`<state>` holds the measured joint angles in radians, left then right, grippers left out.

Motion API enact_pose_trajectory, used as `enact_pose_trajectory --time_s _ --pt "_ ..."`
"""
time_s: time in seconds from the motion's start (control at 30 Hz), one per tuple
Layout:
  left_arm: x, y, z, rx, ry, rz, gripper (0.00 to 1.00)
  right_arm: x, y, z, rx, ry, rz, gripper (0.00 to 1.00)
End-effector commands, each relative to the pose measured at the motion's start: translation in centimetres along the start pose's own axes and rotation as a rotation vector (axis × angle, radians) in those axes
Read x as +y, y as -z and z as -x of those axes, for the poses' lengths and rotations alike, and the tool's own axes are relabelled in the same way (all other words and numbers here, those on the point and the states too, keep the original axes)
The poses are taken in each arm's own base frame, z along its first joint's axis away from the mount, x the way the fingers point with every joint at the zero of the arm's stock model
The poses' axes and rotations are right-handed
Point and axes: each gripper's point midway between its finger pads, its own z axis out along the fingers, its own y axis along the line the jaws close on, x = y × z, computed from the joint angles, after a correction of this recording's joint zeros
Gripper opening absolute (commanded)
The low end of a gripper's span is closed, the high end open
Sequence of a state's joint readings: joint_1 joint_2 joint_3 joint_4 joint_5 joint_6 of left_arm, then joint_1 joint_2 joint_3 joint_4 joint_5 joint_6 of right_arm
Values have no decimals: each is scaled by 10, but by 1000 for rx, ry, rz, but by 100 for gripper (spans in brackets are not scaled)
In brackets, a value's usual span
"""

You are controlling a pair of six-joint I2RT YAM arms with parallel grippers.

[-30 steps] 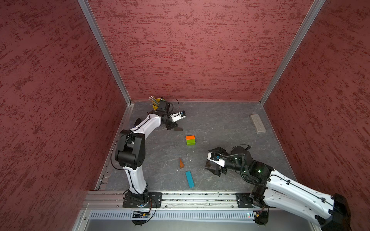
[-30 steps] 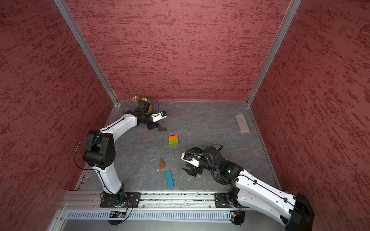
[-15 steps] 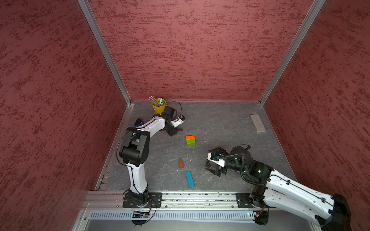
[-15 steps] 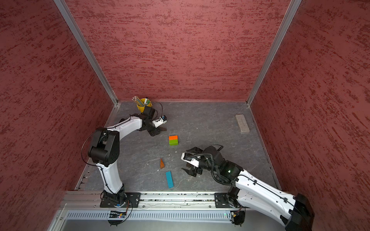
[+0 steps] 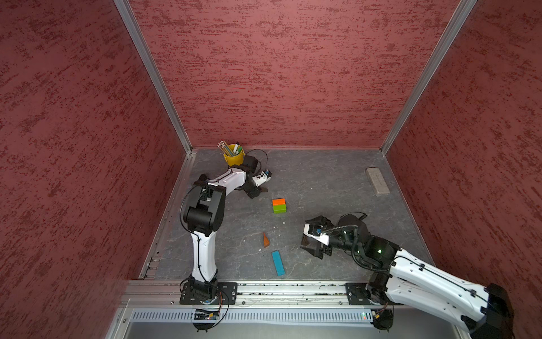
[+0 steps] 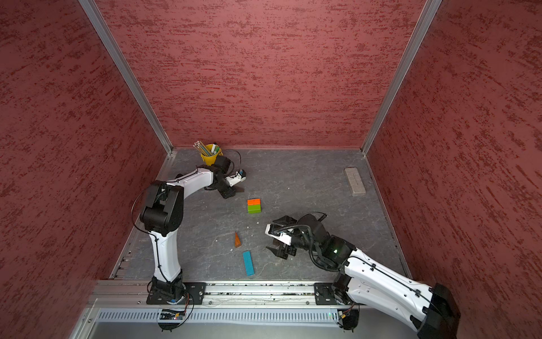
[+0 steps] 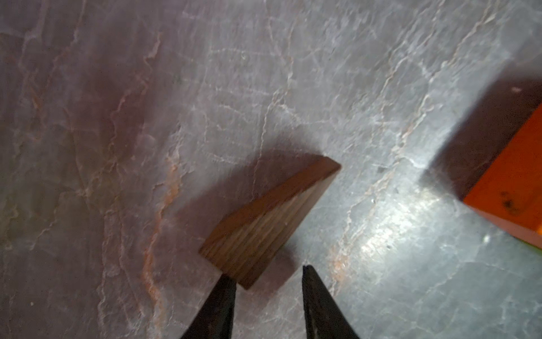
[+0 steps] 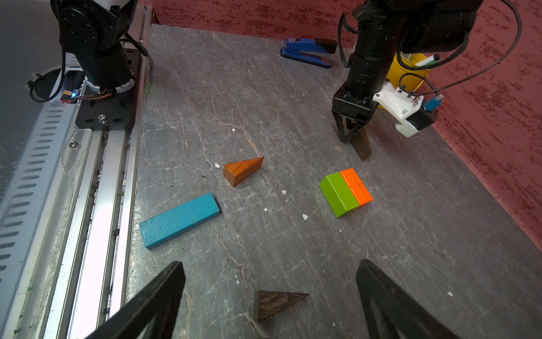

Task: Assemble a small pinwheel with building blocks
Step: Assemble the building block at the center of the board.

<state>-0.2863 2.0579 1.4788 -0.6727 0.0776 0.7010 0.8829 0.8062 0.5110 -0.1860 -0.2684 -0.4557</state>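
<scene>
Left jaws half-open at brown wedge (image 7: 269,223); right jaws wide open over dark wedge (image 8: 275,303).

Left wrist shot's blurry, its edge crops the orange block (image 7: 510,182). The left gripper (image 7: 267,273) isn't pinching the dark wedge (image 7: 264,226) yet. Second dark wedge (image 5: 305,241) mostly hides under the right gripper (image 5: 311,238) in both top views.

Wearing smooth white shells (image 5: 202,255) between bulky black joints (image 5: 202,218). Trailing looping black cables (image 6: 312,258) past a white camera bracket (image 8: 396,102). Showing silver screws (image 8: 101,117) on black base plates (image 8: 88,119). Glowing green at one small light (image 5: 380,251).
</scene>
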Motion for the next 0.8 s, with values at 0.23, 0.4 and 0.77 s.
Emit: enact_pose_trajectory --time_s 0.23,0.4,0.77 --pt "9 -8 9 -11 -78 28 35 2 0 2 -5 -4 10 94" --pt "6 -10 12 -24 -118 16 33 1 0 2 -3 -3 6 94" --pt "0 -13 25 -45 -214 -5 32 1 0 1 -2 -6 3 94"
